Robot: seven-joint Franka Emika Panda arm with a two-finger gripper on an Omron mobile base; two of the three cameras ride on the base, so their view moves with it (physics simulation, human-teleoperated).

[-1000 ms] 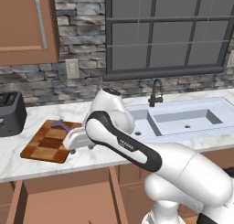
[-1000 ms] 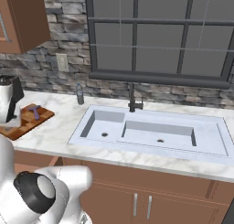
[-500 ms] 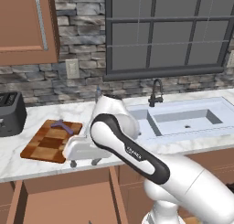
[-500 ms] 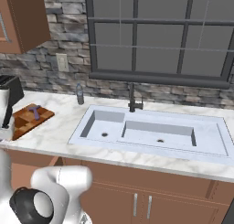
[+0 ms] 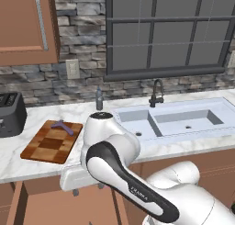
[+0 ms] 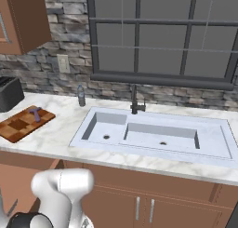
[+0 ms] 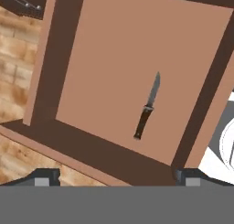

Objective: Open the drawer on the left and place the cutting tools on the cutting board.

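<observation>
The drawer (image 7: pixel 105 67) stands pulled out, and the slim dark knife (image 7: pixel 147 109) with a black handle lies alone on its bottom. My gripper (image 7: pixel 116 179) hangs above it, open, with nothing between its widely spread fingers. From the left base the gripper (image 5: pixel 87 188) sits just in front of the counter edge, over the open drawer (image 5: pixel 59 208). On the checkered cutting board (image 5: pixel 48 143) rests the purple Y-shaped tool (image 5: pixel 63 126). The board (image 6: pixel 21 124) and the purple tool (image 6: pixel 35 113) also appear at the far left of the right base view.
A black toaster (image 5: pixel 11 114) stands left of the board. A small bottle (image 5: pixel 98 100) stands against the stone wall, and the sink (image 5: pixel 176 120) with its dark faucet (image 5: pixel 157 93) lies to the right. An upper cabinet (image 5: pixel 25 26) hangs over the counter's left end.
The hand has left the cutting board and dropped down in front of the counter, over the open drawer. The purple tool stays on the board.
</observation>
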